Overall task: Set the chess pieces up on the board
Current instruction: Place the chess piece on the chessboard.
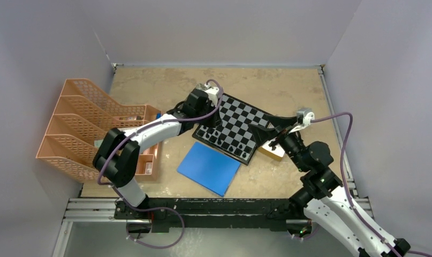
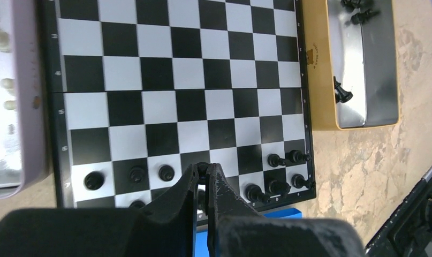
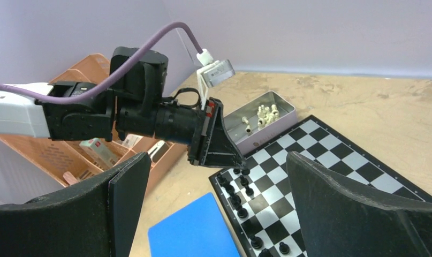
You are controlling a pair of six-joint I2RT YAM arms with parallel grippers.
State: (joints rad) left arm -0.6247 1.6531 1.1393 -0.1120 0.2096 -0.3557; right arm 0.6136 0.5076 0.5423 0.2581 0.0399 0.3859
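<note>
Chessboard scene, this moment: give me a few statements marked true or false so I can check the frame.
1. The right gripper is open and empty. True.
2. The small pale cream chess pieces stand on the black-and-white checked chessboard. False: they lie in the lilac metal tin beside it. Only glossy black chess pieces are on the board.
3. The left gripper is closed, low over the board's edge rows where black pieces stand. True.
4. The blue square sheet lies on top of the board. False: it lies on the table beside the board.
5. The yellow rectangular tray holds black pieces. True.
</note>
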